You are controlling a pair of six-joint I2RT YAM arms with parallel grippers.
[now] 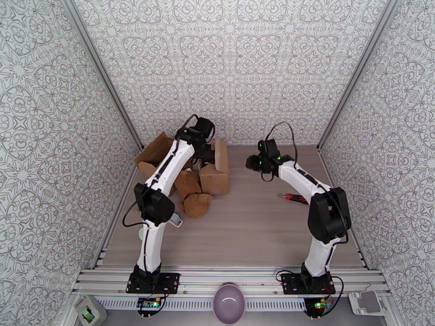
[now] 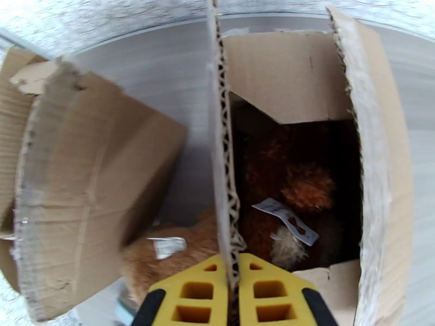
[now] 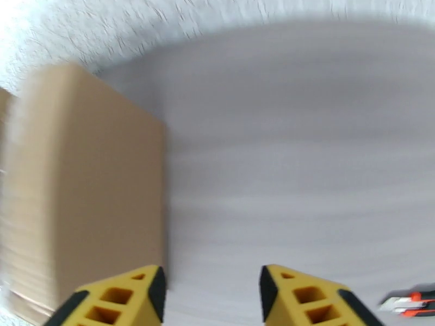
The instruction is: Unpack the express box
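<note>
The express box (image 1: pixel 215 172) is brown cardboard and stands open at the back left, its flaps spread. A brown plush toy (image 1: pixel 197 205) lies on the table in front of it. In the left wrist view, my left gripper (image 2: pixel 234 263) is shut on the upright edge of a cardboard flap (image 2: pixel 223 158). Beyond it the box's inside holds another plush toy (image 2: pixel 293 186) with a white tag (image 2: pixel 285 219). From above, the left gripper (image 1: pixel 205 153) sits at the box's top. My right gripper (image 1: pixel 251 163) hovers open to the right of the box (image 3: pixel 81 213), holding nothing, its yellow fingers (image 3: pixel 136 294) apart.
A red and black utility knife (image 1: pixel 293 198) lies on the table by the right arm and also shows as a knife (image 3: pixel 413 301) in the right wrist view. A purple bowl (image 1: pixel 231 309) sits at the near edge. Patterned walls close in the table.
</note>
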